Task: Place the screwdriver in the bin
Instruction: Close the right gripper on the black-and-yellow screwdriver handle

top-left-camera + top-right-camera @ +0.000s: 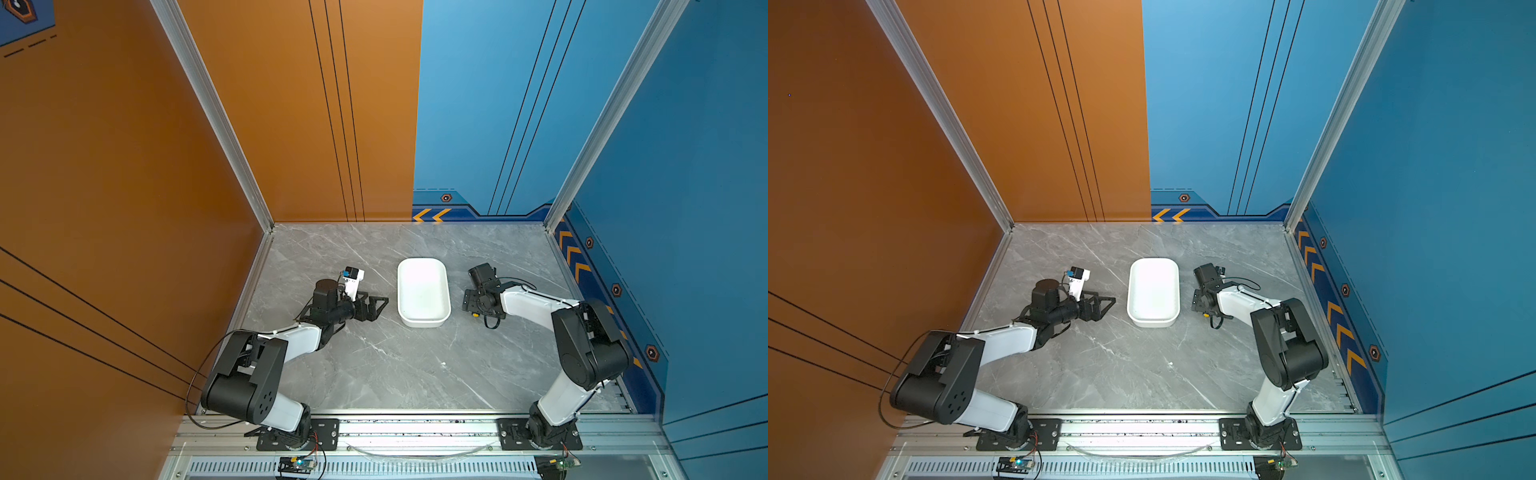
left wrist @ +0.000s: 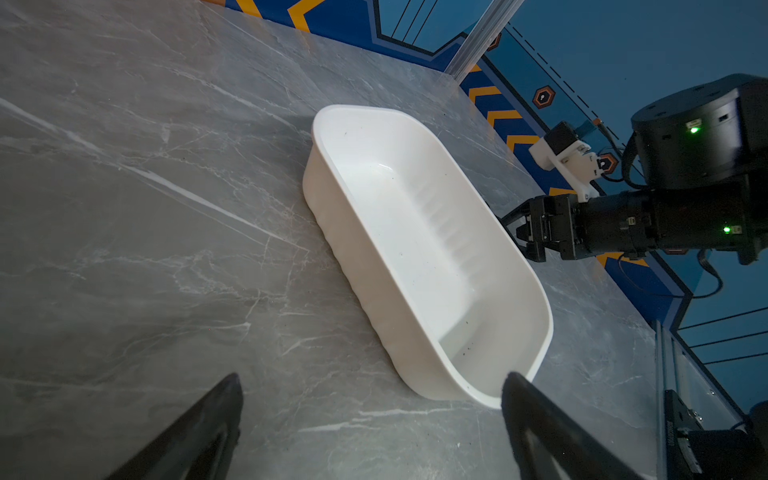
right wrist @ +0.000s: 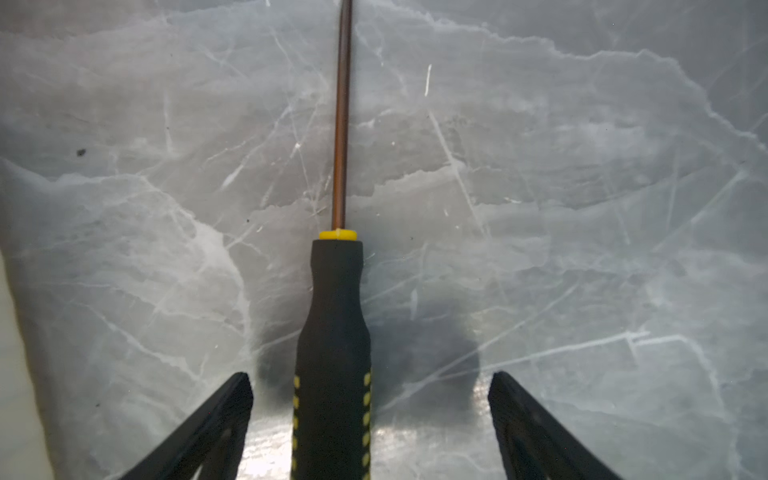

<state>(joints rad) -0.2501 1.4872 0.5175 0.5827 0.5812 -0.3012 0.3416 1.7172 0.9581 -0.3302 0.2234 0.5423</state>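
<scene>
The screwdriver lies flat on the grey marble tabletop, outside the bin and just beside its right long side. In both top views only its yellow end shows under the right arm. Its black handle runs between the fingers of the right tool, which stand wide apart with a clear gap on each side of the handle; they grip nothing. The thin shaft points away from the tool. The white bin sits empty mid-tabletop. On its other side the left tool hovers low, facing the bin, its fingers spread wide and empty.
</scene>
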